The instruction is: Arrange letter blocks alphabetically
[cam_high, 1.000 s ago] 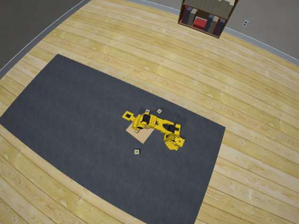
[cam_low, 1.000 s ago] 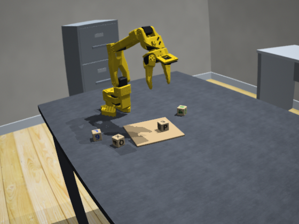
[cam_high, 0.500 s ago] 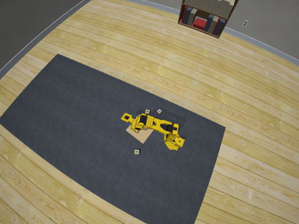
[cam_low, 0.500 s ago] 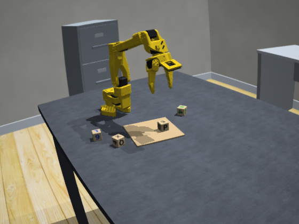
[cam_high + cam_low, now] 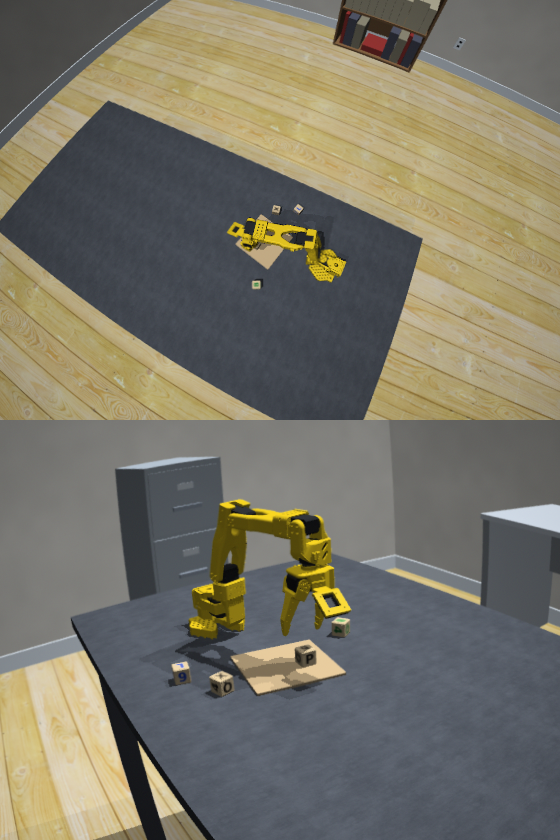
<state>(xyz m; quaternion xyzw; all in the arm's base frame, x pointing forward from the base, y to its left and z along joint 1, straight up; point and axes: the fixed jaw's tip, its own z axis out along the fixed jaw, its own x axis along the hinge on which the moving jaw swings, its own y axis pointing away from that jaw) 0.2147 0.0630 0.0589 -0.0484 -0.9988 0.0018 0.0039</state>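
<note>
A tan mat (image 5: pixel 287 666) lies on the dark table top; in the top view the arm partly covers the mat (image 5: pixel 265 255). A block with black marks and a P on its side (image 5: pixel 305 655) sits on the mat's far right part. My gripper (image 5: pixel 301 629) hangs open and empty just above and behind that block, fingers pointing down. A green-marked block (image 5: pixel 340 626) (image 5: pixel 256 284) lies off the mat to the right. A black-marked block with an O on its side (image 5: pixel 221 682) (image 5: pixel 276 209) and a blue-marked block (image 5: pixel 181 672) (image 5: pixel 298 208) lie off the mat to the left.
The arm's base (image 5: pixel 217 612) stands behind the mat. The table's front-left edge runs close to the two left blocks. A grey filing cabinet (image 5: pixel 170 522) and a grey desk (image 5: pixel 520 560) stand beyond the table.
</note>
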